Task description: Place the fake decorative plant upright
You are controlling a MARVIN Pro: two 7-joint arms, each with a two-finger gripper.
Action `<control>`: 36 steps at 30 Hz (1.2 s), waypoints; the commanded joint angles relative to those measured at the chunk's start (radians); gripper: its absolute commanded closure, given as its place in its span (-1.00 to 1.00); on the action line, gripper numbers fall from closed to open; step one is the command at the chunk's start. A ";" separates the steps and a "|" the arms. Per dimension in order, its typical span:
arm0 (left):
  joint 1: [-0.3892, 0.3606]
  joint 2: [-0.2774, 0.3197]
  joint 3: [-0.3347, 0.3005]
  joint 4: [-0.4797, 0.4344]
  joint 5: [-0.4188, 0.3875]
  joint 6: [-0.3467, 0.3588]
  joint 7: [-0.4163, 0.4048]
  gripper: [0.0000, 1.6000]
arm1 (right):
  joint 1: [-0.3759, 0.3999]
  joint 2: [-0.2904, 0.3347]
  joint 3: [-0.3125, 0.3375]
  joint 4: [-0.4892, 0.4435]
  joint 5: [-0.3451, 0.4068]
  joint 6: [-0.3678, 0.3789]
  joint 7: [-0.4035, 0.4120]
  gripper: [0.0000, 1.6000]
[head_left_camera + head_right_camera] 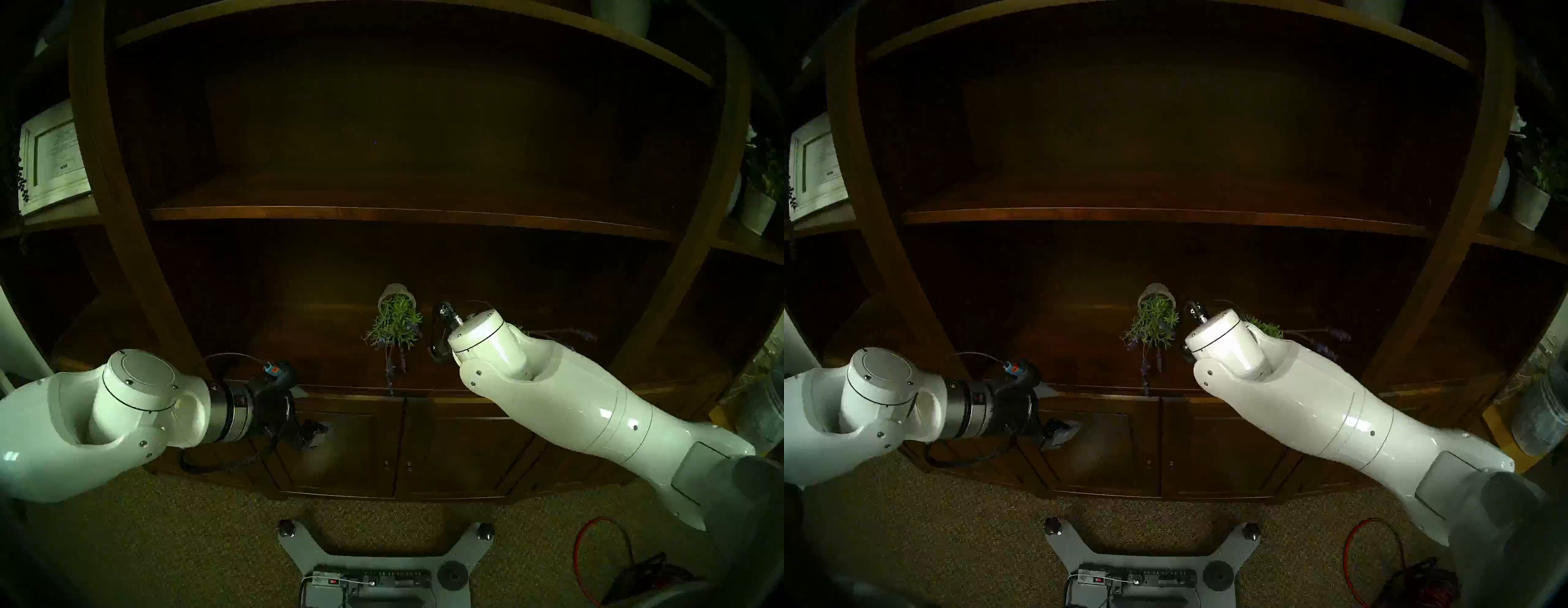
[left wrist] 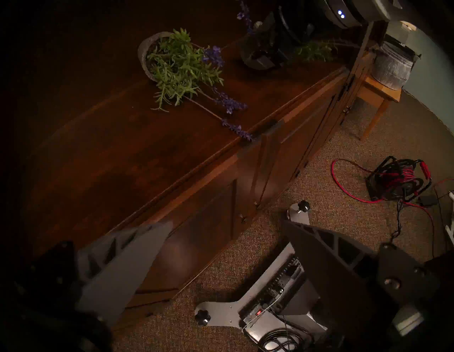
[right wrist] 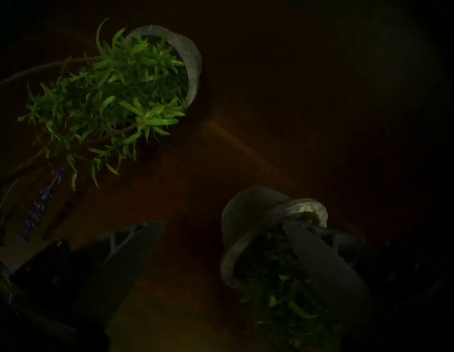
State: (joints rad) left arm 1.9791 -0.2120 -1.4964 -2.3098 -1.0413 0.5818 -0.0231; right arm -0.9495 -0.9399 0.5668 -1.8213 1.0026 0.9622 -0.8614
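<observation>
Lying on its side on the cabinet worktop (image 1: 297, 339), the fake plant (image 1: 396, 318) is seen from the head. Left gripper (image 2: 221, 245) fingers are shown apart. Right gripper (image 3: 221, 245) fingers are spread beside a second pot (image 3: 248, 213).

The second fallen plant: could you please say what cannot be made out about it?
- Right wrist view: the second plant is dim; a finger covers part of it.
- Head views: the right arm hides its pot; only leaves and stems show.
- Left wrist view: the right hand blocks its pot.
</observation>
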 commanded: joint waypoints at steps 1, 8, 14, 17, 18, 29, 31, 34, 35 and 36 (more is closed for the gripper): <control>-0.014 0.001 -0.015 -0.006 0.000 -0.005 0.001 -1.00 | 0.035 0.011 0.010 -0.035 -0.023 -0.002 -0.029 -1.00; -0.014 0.001 -0.016 -0.006 0.000 -0.005 0.001 -1.00 | 0.029 0.022 0.015 -0.037 -0.012 -0.002 -0.020 -1.00; -0.014 0.001 -0.016 -0.006 0.000 -0.005 0.001 -1.00 | 0.027 0.036 0.025 -0.037 -0.003 -0.002 -0.015 -1.00; -0.014 0.001 -0.016 -0.006 0.000 -0.005 0.001 -1.00 | 0.025 0.038 0.030 -0.034 0.003 -0.002 -0.021 -1.00; -0.014 0.001 -0.016 -0.006 0.000 -0.005 0.001 -1.00 | 0.024 0.040 0.032 -0.033 0.004 -0.002 -0.022 -1.00; -0.014 0.001 -0.016 -0.006 0.000 -0.005 0.001 -1.00 | 0.022 0.048 0.049 -0.011 0.035 -0.002 -0.018 -1.00; -0.014 0.001 -0.016 -0.006 0.000 -0.005 0.001 -1.00 | 0.028 0.049 0.049 0.000 0.035 -0.002 -0.012 -1.00; -0.014 0.001 -0.015 -0.006 0.000 -0.005 0.001 -1.00 | 0.042 0.051 0.049 0.033 0.034 -0.002 0.005 -1.00; -0.014 0.001 -0.015 -0.006 0.000 -0.005 0.001 -1.00 | 0.046 0.051 0.049 0.043 0.033 -0.002 0.009 -1.00; -0.014 0.001 -0.015 -0.006 0.000 -0.005 0.001 -1.00 | 0.051 0.051 0.050 0.055 0.033 -0.002 0.013 -1.00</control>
State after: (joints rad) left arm 1.9791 -0.2120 -1.4964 -2.3098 -1.0413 0.5818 -0.0231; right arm -0.9432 -0.8981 0.5955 -1.8197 1.0431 0.9614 -0.8572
